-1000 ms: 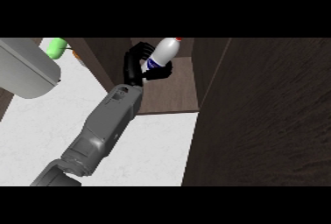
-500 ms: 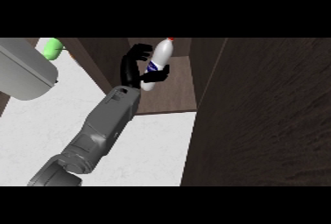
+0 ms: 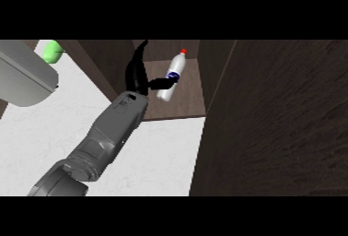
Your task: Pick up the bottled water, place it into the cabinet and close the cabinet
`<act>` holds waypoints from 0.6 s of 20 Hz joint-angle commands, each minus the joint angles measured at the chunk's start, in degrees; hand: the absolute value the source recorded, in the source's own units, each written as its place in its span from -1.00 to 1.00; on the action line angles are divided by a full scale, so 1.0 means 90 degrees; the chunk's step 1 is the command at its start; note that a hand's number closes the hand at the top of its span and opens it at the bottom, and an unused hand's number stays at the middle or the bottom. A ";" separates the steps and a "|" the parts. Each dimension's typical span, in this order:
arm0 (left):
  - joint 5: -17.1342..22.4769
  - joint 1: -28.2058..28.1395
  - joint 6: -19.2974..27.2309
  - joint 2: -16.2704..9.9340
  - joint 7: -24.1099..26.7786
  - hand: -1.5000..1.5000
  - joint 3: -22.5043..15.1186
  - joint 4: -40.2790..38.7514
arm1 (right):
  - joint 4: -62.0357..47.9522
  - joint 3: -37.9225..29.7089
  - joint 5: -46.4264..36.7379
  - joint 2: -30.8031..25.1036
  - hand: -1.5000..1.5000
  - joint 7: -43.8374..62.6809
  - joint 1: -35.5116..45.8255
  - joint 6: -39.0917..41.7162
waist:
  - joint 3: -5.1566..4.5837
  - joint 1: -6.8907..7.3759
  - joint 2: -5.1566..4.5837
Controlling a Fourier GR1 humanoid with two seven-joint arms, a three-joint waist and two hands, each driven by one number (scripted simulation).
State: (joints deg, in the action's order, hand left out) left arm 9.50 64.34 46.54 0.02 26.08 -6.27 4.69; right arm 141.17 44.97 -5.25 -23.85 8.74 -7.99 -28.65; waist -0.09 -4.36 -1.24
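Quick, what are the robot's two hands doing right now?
Left hand: open, fingers straight beside the bottled water in the cabinet, thumb against it.
Right hand: not in view.

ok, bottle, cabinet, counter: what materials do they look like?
Bottled water: likely plastic, whitish body, red cap, dark label. Cabinet: dark brown wood look, matte, faint grain. Counter: pale speckled stone look, perhaps laminate.

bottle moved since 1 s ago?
Yes. The bottled water now stands lower in the cabinet, down at the cabinet's floor and more upright. The hand has opened, with only the thumb touching the bottle.
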 commanded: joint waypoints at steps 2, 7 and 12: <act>0.0041 -0.0184 0.0001 -0.0197 0.0152 -1.00 0.0125 -0.0080 | 0.0377 0.0103 -0.0122 -0.0113 -1.00 0.0230 0.0025 0.0118 | -0.0006 -0.0014 -0.0046; 0.0146 -0.0257 -0.0283 -0.0162 0.0498 -1.00 0.0293 0.0187 | 0.0441 0.0202 -0.0158 -0.0181 -1.00 0.0015 -0.0193 0.0055 | -0.0002 -0.0009 -0.0013; 0.0391 -0.0398 -0.1251 -0.0004 0.1291 1.00 0.0533 0.0829 | 0.0353 0.0015 0.0115 -0.0182 -1.00 0.0015 -0.0170 0.0085 | -0.0004 0.0104 0.0017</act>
State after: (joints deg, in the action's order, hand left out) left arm 11.08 62.53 40.54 -0.32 32.60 -3.45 8.43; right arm 141.26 44.80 -4.44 -24.95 7.81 -8.27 -28.14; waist -0.10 -3.94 -1.18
